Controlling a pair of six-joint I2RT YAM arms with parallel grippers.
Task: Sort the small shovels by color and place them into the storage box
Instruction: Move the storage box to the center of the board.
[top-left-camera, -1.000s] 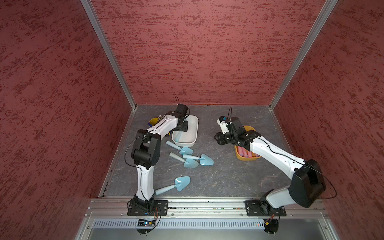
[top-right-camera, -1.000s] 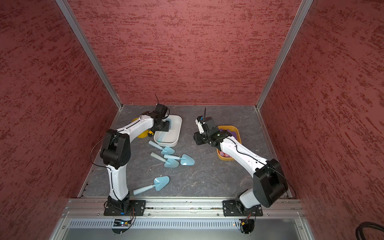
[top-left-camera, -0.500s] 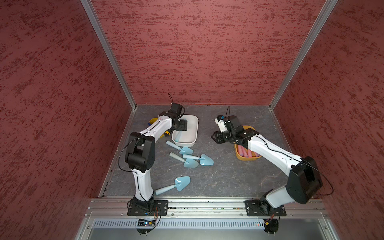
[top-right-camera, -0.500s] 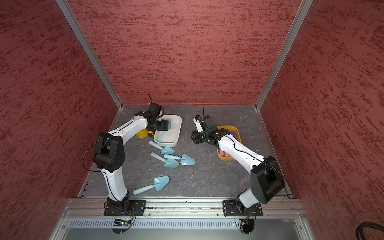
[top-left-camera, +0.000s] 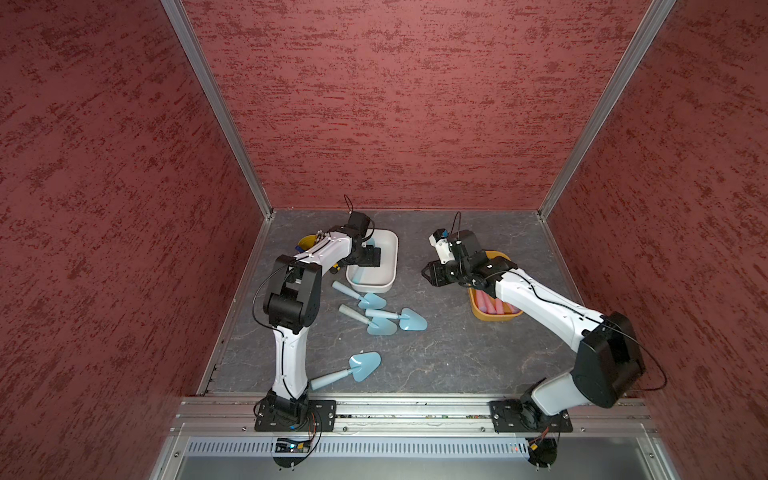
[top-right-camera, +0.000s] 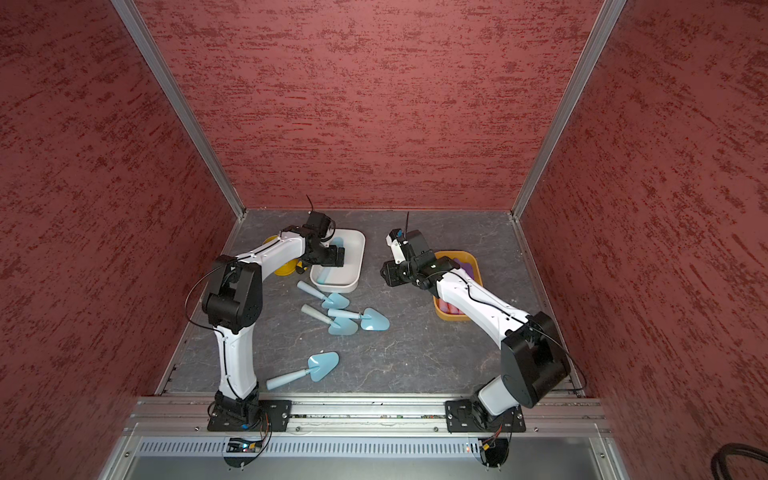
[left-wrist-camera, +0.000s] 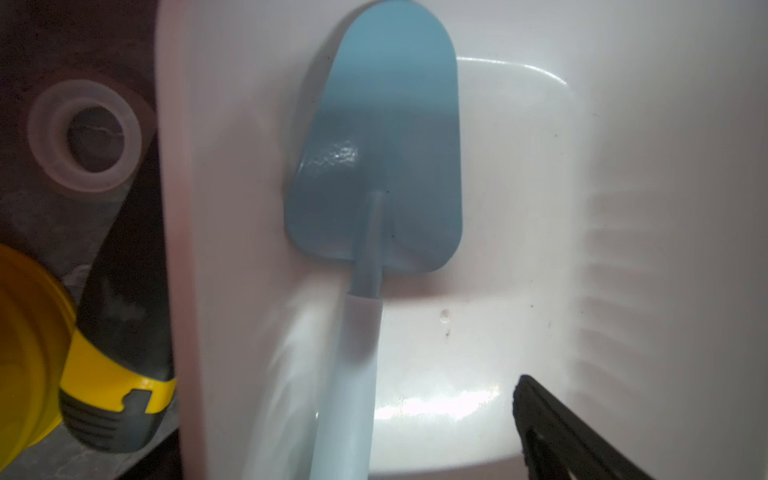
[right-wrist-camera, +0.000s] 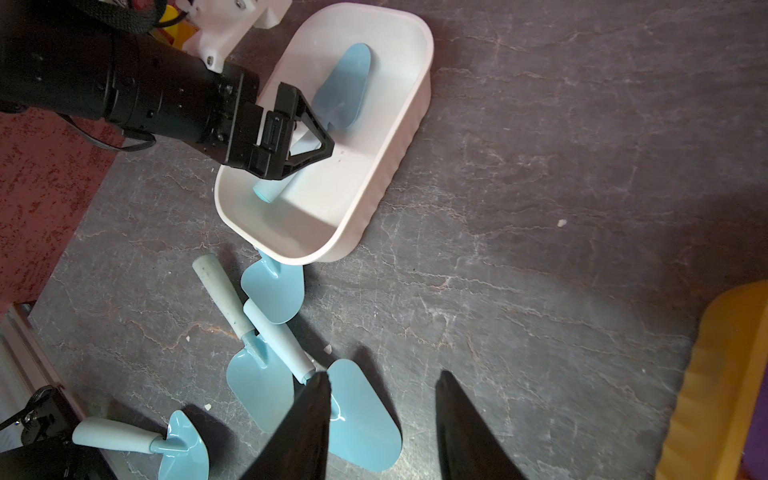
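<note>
Tabletop: the dark grey marbled tabletop (top-left-camera: 457, 361) is shut in by red walls on three sides and a metal rail at the near edge. It is bare through the middle and the near right.
Boxes: a white rounded plastic tub (top-left-camera: 394, 253) stands far left. An orange plastic tray (top-left-camera: 496, 318) stands right, holding pink-handled shovels (top-left-camera: 486, 305).
Shovels: one light blue plastic shovel (left-wrist-camera: 374, 145) lies in the white tub. Three loose light blue shovels (top-left-camera: 405, 319) lie just beside its near end, a fourth well apart, towards the near edge.
Left fingers (left-wrist-camera: 548, 419): wide, clear of the handle.
Right fingers (right-wrist-camera: 305, 432): narrowly parted, empty, above the tabletop.
Change: the left fingers have spread; the loose shovels have not moved.
</note>
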